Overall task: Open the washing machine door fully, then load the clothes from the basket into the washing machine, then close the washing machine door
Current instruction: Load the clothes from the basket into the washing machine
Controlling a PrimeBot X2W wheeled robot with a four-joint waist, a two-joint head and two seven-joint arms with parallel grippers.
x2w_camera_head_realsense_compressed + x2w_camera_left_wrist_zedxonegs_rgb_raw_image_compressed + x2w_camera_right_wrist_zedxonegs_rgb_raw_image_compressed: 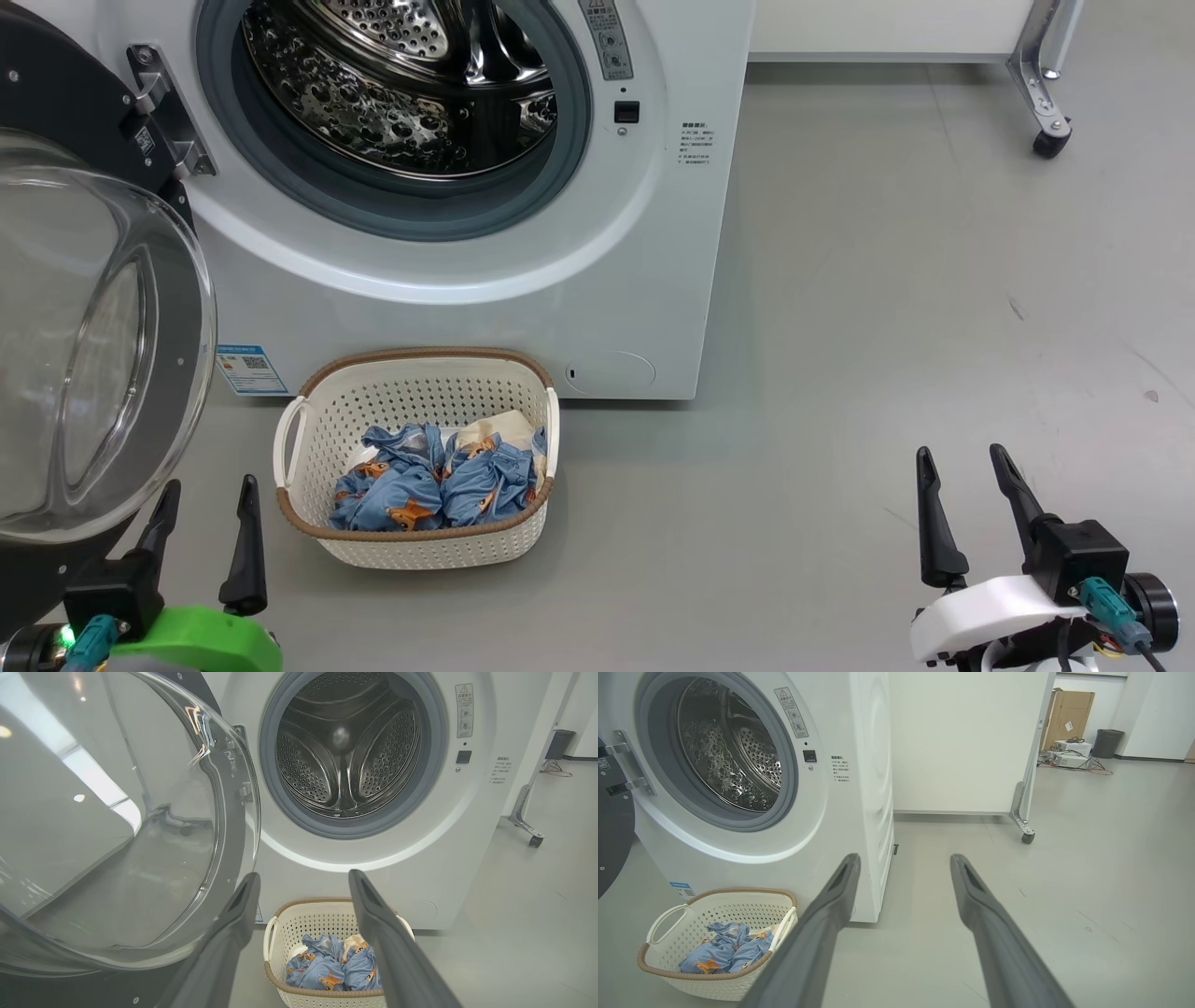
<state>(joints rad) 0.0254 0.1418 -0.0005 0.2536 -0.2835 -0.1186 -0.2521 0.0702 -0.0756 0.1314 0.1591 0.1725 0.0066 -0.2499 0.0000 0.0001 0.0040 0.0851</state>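
Swung open, washing machine door [98, 345] close beside the left jaws; basket [420, 553] of clothes [425, 483] on floor [887, 373] against front of washing machine [485, 322]. Left jaws and right jaws wide, empty. Castered leg [1044, 93] beyond.

I find a smooth grey floor [887, 327], lightly scuffed at right. A white panel [962, 742] stands on a metal leg with a castor [1027, 837], centre frame. Upper right: a cardboard box [1069, 711], a dark bin [1106, 743], cabled equipment [1070, 753], white wall [1157, 714]. Light is even.
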